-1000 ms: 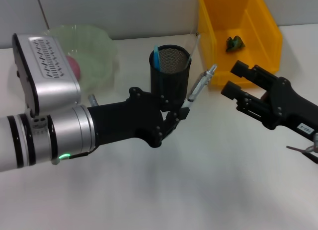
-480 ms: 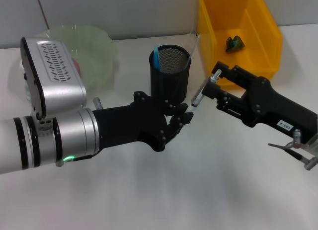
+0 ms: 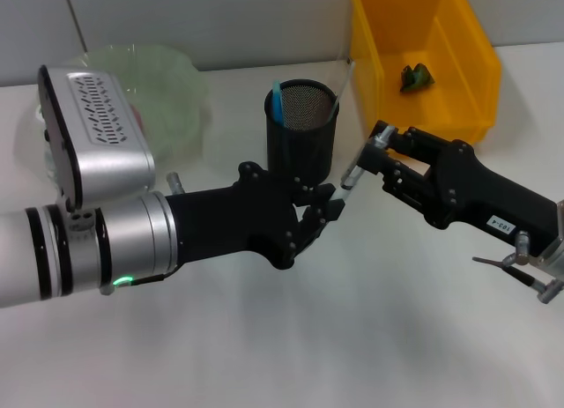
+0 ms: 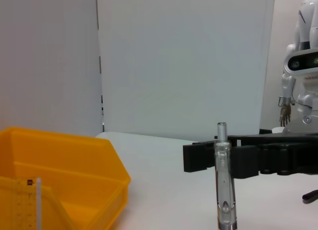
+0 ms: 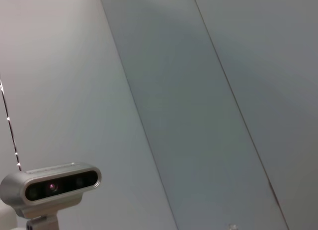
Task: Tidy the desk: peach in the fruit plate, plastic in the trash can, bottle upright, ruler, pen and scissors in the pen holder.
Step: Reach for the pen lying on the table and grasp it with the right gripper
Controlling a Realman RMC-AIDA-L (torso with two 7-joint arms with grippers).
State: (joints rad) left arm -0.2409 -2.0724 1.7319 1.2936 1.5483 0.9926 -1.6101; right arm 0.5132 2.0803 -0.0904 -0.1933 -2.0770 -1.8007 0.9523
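My left gripper (image 3: 324,209) is shut on the lower end of a clear silver pen (image 3: 359,164), which slants up to the right beside the black mesh pen holder (image 3: 302,135). The right gripper (image 3: 374,149) is open, with a finger on either side of the pen's upper end. In the left wrist view the pen (image 4: 223,183) stands upright in front of the right gripper's fingers (image 4: 208,158). A blue item (image 3: 277,102) and a clear ruler (image 3: 343,88) stand in the holder. Green plastic (image 3: 416,76) lies in the yellow bin (image 3: 458,38). The peach (image 3: 137,117) is almost hidden in the green plate (image 3: 167,86). The bottle is partly hidden behind the left arm's wrist camera, and the scissors are out of view.
My left arm's wrist housing (image 3: 92,135) covers much of the plate. The yellow bin stands just behind the right gripper. White tabletop (image 3: 352,337) stretches in front of both arms. A wall panel (image 3: 220,20) closes the back.
The right gripper has moved left from beside the bin to the pen's upper end. The left arm shifted slightly right, still holding the pen.
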